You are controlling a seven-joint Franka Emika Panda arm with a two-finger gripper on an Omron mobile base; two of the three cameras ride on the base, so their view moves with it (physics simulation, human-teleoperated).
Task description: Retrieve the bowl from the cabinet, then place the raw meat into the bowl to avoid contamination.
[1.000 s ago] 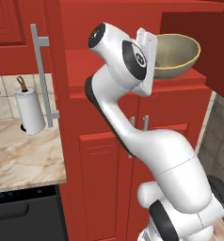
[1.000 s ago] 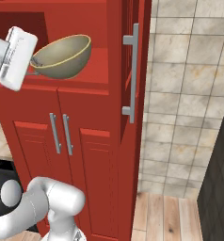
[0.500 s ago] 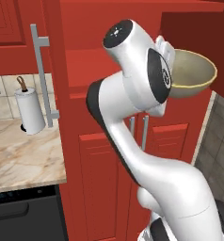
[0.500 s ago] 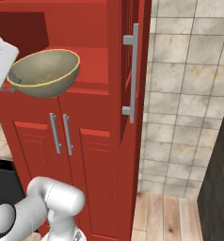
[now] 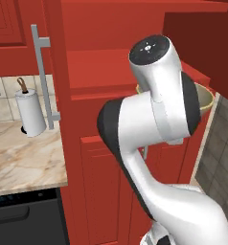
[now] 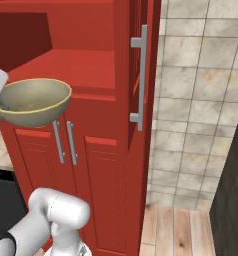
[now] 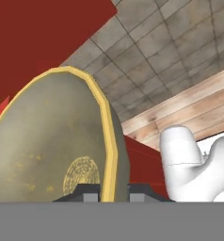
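One bowl (image 6: 33,102), pale olive-tan, carried clear of the open red cabinet (image 6: 91,70) in front of its lower doors; gripper (image 7: 115,193) clenched on the rim, one finger each side of the wall, so the bowl hangs roughly level for transport; raw meat not located; paper-towel roll (image 5: 30,113) on the counter (image 5: 20,162)

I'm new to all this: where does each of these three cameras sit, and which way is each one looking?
Left base view: rides on the base behind the arm to its left, facing the red cabinet, marble counter and paper-towel roll; the white arm rises at lower right.
Right base view: behind the arm to its right, facing the cabinet's handles and tiled wall; the arm shows at lower left.
Hand view: on the hand, looking along the gripper clamped on the bowl's rim.
Shared: both base views show the bowl and cabinet.
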